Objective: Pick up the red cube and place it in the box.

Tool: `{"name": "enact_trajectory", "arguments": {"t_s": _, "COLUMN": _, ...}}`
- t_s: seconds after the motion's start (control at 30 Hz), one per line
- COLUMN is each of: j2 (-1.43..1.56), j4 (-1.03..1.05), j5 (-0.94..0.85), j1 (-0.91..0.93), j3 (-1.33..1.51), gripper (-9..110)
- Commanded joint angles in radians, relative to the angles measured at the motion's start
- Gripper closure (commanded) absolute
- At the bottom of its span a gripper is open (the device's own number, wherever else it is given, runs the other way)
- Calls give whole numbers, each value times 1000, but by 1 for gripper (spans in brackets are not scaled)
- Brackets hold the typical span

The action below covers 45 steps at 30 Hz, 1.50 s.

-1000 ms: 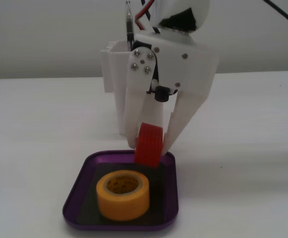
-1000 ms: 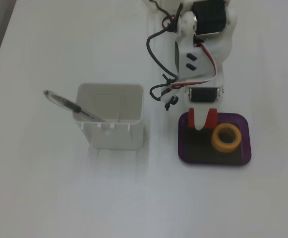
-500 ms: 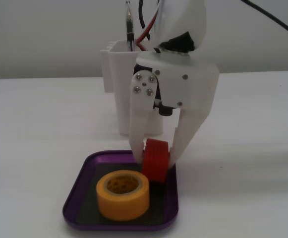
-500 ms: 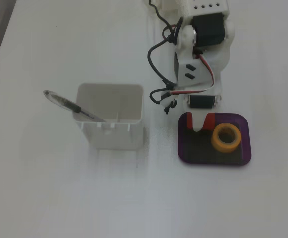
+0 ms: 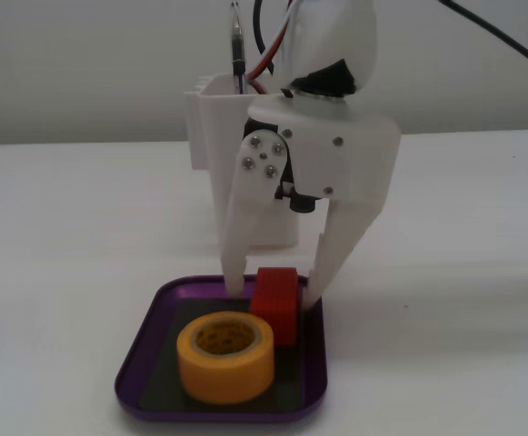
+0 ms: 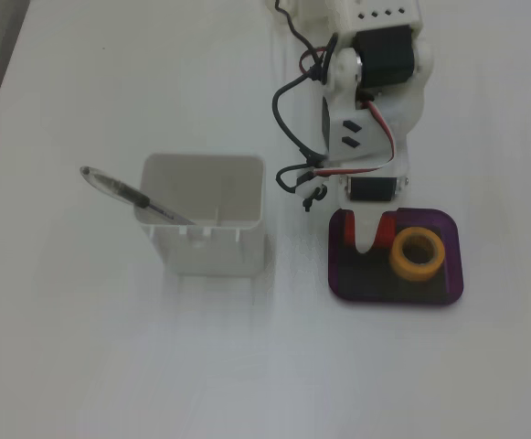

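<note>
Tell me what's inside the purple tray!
The shallow purple metal tray holds a yellow tape roll and a small red cube behind it. The white gripper, open, straddles the cube. The roll hides the cube's lower front and part of the dark floor.

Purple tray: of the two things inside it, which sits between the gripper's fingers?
The red cube, at the tray's back; the yellow tape roll lies in front, outside the gripper.
</note>
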Motion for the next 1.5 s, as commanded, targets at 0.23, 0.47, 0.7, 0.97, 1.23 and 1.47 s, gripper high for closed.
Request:
{"name": "enact_trajectory", "arguments": {"t_s": 0.23, "j2": 130, "j4": 279, "j5": -8, "j1": 5, "j3": -356, "gripper": 84}}
{"name": "enact_trajectory", "arguments": {"t_s": 0.47, "j2": 281, "j4": 526, "j5": -57, "j1": 15, "j3": -502, "gripper": 82}}
{"name": "enact_trajectory", "arguments": {"t_s": 0.7, "j2": 462, "j4": 603, "j5": -46, "j1": 41, "j3": -364, "gripper": 83}}
{"name": "enact_trajectory", "arguments": {"t_s": 0.97, "j2": 753, "j4": 534, "j5": -52, "j1": 52, "j3": 193, "gripper": 83}}
{"name": "enact_trajectory", "arguments": {"t_s": 1.23, "j2": 1097, "j4": 189, "j5": -58, "j1": 52, "j3": 847, "gripper": 83}}
{"name": "enact_trajectory", "arguments": {"t_s": 1.47, "j2": 1385, "j4": -5, "j5": -57, "j1": 52, "j3": 1247, "gripper": 82}}
